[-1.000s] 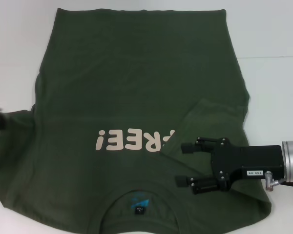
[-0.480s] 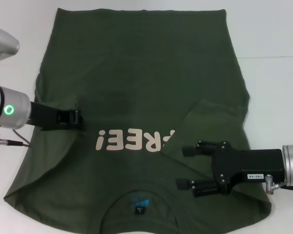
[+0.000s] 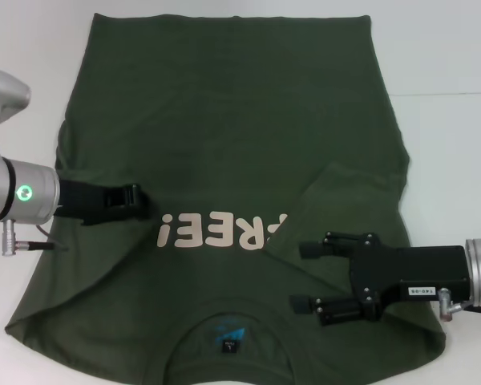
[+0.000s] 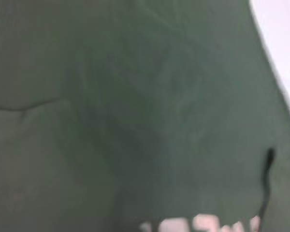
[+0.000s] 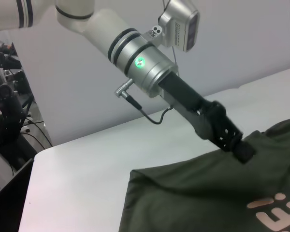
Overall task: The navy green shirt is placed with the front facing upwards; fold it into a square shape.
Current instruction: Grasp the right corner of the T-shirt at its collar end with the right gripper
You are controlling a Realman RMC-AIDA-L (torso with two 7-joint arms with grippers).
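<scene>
Now left hand (image 3: 140,201) low on navy green shirt (image 3: 232,120), right hand (image 3: 301,277) spread

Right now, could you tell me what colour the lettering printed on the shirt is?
Pale pink lettering on the navy green shirt; the head view shows it best.

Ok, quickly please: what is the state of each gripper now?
Left gripper: closed on the navy green shirt, sleeve folded inward.
Right gripper: open, over the shirt, holding nothing.

Overhead head view; near, low left wrist view; wider, higher right wrist view
</scene>
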